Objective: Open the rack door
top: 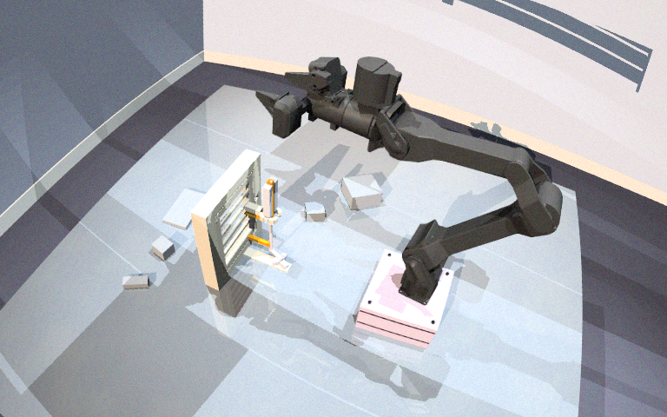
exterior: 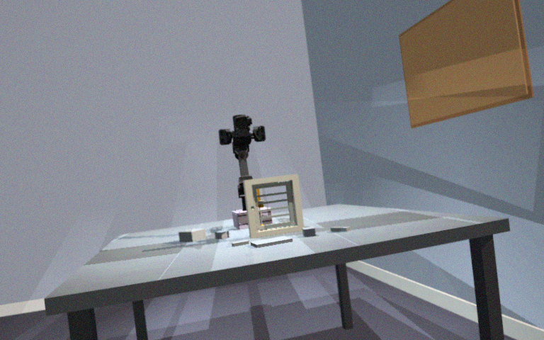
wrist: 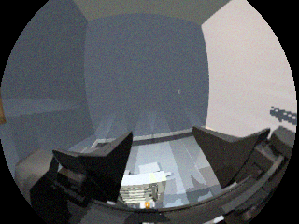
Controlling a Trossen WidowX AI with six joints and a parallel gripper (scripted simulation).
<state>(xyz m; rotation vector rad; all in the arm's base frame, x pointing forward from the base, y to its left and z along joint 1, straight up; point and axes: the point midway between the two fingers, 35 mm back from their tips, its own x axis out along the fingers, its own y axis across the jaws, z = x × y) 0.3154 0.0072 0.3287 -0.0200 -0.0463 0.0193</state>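
The cream rack frame (top: 204, 250) (exterior: 273, 232) (wrist: 140, 179) stands upright on the table. Its slatted door (top: 234, 216) (exterior: 273, 201) appears to lie in the frame's opening, closed. The upright handle (top: 267, 199) (exterior: 258, 193) (wrist: 148, 204), white with an orange strip and orange top, stands out from the door on the arm-base side; how far it is turned is hard to tell. My gripper (top: 273, 84) (exterior: 241, 134) (wrist: 163, 133) is open and empty, high above the rack and clear of it. Its fingers are wide apart. Most of the handle is hidden in the wrist view.
A large pale block (top: 361, 192) (exterior: 192, 235) and a smaller block (top: 315, 212) (exterior: 222, 234) lie beside the rack. A flat slab (top: 182, 208) (exterior: 271, 241) lies behind it, with small blocks (top: 162, 247) (top: 135, 281) nearby. The arm's pink base (top: 393, 324) stands on the handle side.
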